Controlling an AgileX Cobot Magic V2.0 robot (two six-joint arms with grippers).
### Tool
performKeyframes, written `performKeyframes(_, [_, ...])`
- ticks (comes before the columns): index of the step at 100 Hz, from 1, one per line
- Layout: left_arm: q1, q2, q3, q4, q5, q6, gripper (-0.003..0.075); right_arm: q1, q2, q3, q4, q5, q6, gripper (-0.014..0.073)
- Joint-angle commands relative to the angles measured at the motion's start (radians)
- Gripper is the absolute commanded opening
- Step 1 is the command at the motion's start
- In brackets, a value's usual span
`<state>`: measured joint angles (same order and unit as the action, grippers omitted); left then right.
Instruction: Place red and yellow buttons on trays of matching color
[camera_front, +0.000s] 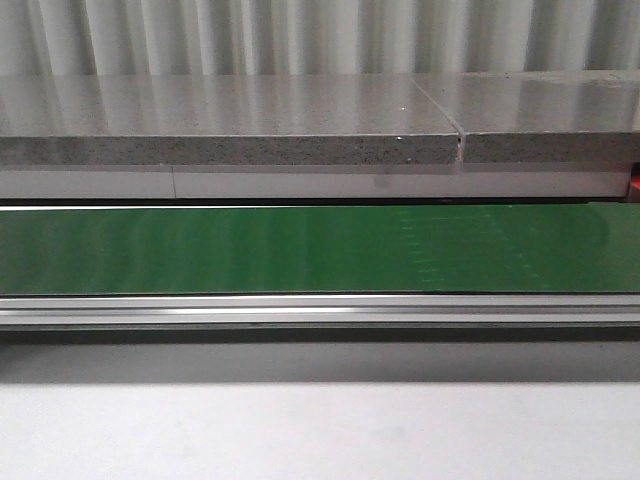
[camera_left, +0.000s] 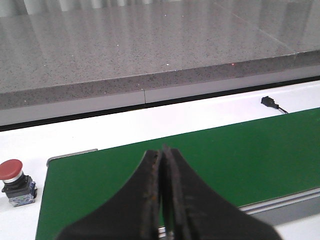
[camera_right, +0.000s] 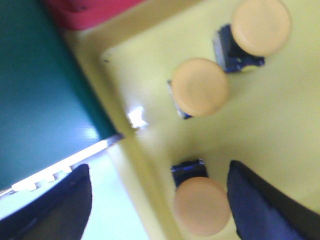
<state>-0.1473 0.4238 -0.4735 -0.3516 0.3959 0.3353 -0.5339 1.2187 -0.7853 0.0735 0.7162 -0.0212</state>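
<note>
In the left wrist view a red button (camera_left: 13, 175) on a dark base stands on the white table beside the end of the green belt (camera_left: 240, 160). My left gripper (camera_left: 163, 152) is shut and empty above the belt, apart from the red button. In the right wrist view three yellow buttons (camera_right: 201, 205) (camera_right: 200, 87) (camera_right: 260, 26) lie in the yellow tray (camera_right: 270, 120). My right gripper (camera_right: 157, 200) is open above the tray's near edge, with the nearest button between its fingers, not gripped. A corner of the red tray (camera_right: 90, 10) shows beyond. No gripper shows in the front view.
The green conveyor belt (camera_front: 300, 250) runs across the front view, with a metal rail (camera_front: 320, 310) in front and a grey stone counter (camera_front: 230, 120) behind. A small black connector (camera_left: 270, 101) lies on the white surface beyond the belt.
</note>
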Motion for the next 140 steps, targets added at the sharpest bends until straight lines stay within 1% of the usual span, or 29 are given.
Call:
performKeyframes(1, [-0.008,0.004,-0.026,-0.018,-0.075,-0.003,-0.0020,0.081,-0.100,-0.033,0.014,-0.026,-0.029,0.0561])
performKeyframes(17, [-0.008,0.004,-0.026,-0.018,-0.075,-0.003,-0.0020,0.249,-0.229,-0.033,0.014,-0.049,-0.074,0.0561])
performKeyframes(31, [-0.008,0.004,-0.026,-0.018,-0.075,-0.003,-0.0020,0.356,-0.327,-0.021,0.014,-0.053,-0.097,0.0561])
performKeyframes(45, [-0.008,0.004,-0.026,-0.018,-0.077,-0.003,-0.0020,0.426,-0.404,0.005,0.014,-0.064,-0.115,0.0561])
performKeyframes(59, [-0.008,0.004,-0.026,-0.018,-0.077,-0.003,-0.0020,0.444,-0.474,0.041,0.014,-0.082,-0.117,0.0554])
performKeyframes(66, [-0.008,0.004,-0.026,-0.018,-0.077,-0.003,-0.0020,0.444,-0.499,0.053,0.014,-0.092,-0.117,0.0506])
performKeyframes(73, [-0.008,0.004,-0.026,-0.018,-0.077,-0.003,-0.0020,0.444,-0.518,0.059,0.014,-0.098,-0.117,0.0409])
performKeyframes(78, [-0.008,0.004,-0.026,-0.018,-0.077,-0.003,-0.0020,0.444,-0.524,0.060,0.014,-0.096,-0.117,0.0302])
performKeyframes(80, [-0.008,0.004,-0.026,-0.018,-0.077,-0.003,-0.0020,0.444,-0.524,0.060,0.014,-0.095,-0.117,0.0273])
performKeyframes(85, [-0.008,0.004,-0.026,-0.018,-0.075,-0.003,-0.0020,0.444,-0.524,0.060,0.014,-0.093,-0.117,0.0154])
performKeyframes(87, [-0.008,0.004,-0.026,-0.018,-0.075,-0.003,-0.0020,0.444,-0.524,0.060,0.014,-0.093,-0.117,0.0125])
performKeyframes(92, [-0.008,0.004,-0.026,-0.016,-0.075,-0.003,-0.0020,0.444,-0.524,0.060,0.014,-0.092,-0.117,0.0012])
performKeyframes(97, [-0.008,0.004,-0.026,-0.016,-0.075,-0.003,-0.0019,0.444,-0.524,0.060,0.014,-0.091,-0.117,-0.0073])
performKeyframes(127, [-0.008,0.004,-0.026,-0.014,-0.075,-0.003,-0.0014,0.444,-0.524,0.060,0.014,-0.084,-0.116,-0.0068])
performKeyframes(133, [-0.008,0.004,-0.026,-0.014,-0.075,-0.003,0.0013,0.444,-0.524,0.060,0.014,-0.084,-0.116,-0.0068])
performKeyframes(140, [-0.008,0.004,-0.026,-0.014,-0.075,-0.003,0.0083,0.444,-0.524,0.060,0.014,-0.084,-0.116,-0.0068])
